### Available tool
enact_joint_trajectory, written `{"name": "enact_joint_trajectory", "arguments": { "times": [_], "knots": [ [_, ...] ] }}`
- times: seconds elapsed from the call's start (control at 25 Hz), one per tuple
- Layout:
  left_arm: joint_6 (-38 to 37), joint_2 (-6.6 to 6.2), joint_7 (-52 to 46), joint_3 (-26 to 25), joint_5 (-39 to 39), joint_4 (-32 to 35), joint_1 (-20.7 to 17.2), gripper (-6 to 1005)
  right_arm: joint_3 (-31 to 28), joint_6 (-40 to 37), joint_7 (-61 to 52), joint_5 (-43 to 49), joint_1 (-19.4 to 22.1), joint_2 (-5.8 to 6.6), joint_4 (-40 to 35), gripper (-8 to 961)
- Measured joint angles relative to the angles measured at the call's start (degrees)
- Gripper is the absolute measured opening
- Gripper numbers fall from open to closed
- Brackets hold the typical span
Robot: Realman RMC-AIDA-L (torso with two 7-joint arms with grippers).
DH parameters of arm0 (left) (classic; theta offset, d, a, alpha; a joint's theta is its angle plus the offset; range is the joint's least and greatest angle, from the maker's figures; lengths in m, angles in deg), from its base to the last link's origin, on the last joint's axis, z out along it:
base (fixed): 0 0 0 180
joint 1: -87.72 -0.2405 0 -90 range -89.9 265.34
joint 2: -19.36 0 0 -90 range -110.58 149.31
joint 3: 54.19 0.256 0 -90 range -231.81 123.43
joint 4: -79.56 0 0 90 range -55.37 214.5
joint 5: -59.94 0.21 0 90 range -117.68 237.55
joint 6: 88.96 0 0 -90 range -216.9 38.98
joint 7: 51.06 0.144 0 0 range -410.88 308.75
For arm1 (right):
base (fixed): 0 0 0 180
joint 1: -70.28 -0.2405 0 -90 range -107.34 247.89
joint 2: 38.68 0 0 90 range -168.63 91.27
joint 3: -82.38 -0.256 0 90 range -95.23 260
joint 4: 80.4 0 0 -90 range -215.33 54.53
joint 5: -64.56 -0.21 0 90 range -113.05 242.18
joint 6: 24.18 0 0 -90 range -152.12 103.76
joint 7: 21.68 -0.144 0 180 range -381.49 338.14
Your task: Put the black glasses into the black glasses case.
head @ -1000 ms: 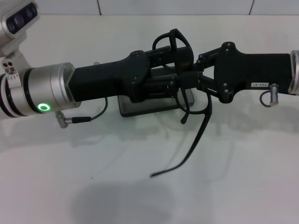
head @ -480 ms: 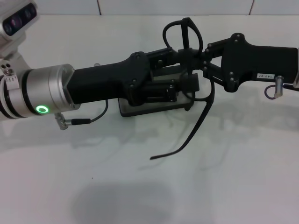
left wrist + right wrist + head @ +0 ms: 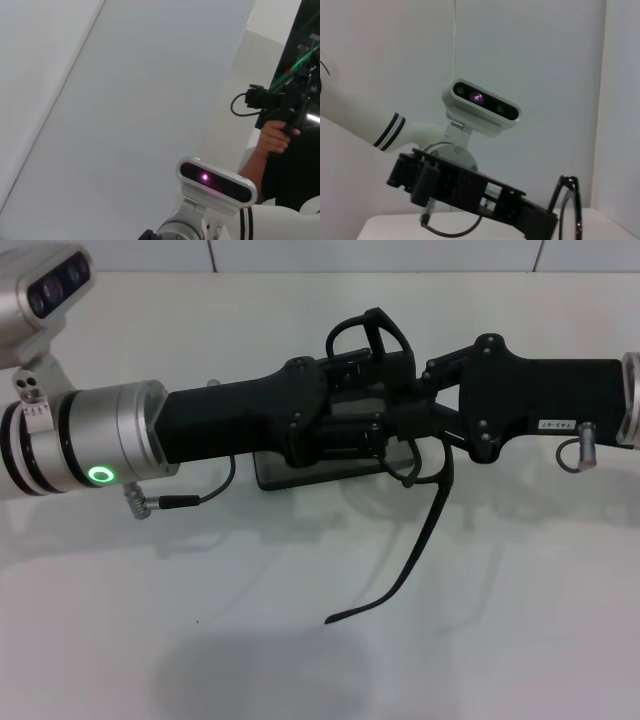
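— So, how do the thin black-framed glasses (image 3: 425,475) look?

— Lifted off the white tabletop (image 3: 300,640), between the two black grippers at the centre of the head view. One oval lens rim arcs up at 12 o'clock of the meeting point; one long, curved temple arm hangs toward 7 o'clock, its tip free in the air.

— Who has them?

— The left gripper (image 3: 385,405) and the right gripper (image 3: 415,415) both meet at the frame. The right one is clamped, the left one is open; black lies on black there.

— And the flat black glasses case (image 3: 300,468)?

— On the table directly under the left gripper, mostly covered; only its 6 o'clock edge shows. The right wrist view catches one lens rim (image 3: 568,210), cut off at the picture's edge.
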Motion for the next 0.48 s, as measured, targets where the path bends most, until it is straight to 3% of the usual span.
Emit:
{"name": "enact_joint_trajectory", "arguments": {
  "times": [0.16, 0.28, 0.48],
  "knots": [
    [-1.35, -0.19, 0.43, -0.06, -0.03, 0.18, -0.18, 875, -2.78, 1.97, 0.06, -0.39, 0.45, 0.15, 0.01, 97],
    [-2.28, -1.17, 0.74, -0.71, -0.97, 0.22, -1.4, 876, -7.13, 0.83, 0.14, -0.44, 1.29, 0.31, 0.18, 96],
    [3.46, -2.24, 0.86, -2.97, 0.17, -0.13, -3.75, 875, -13.46, -5.39, 2.29, -1.23, 2.54, 0.28, -0.35, 96]
  ]
}}
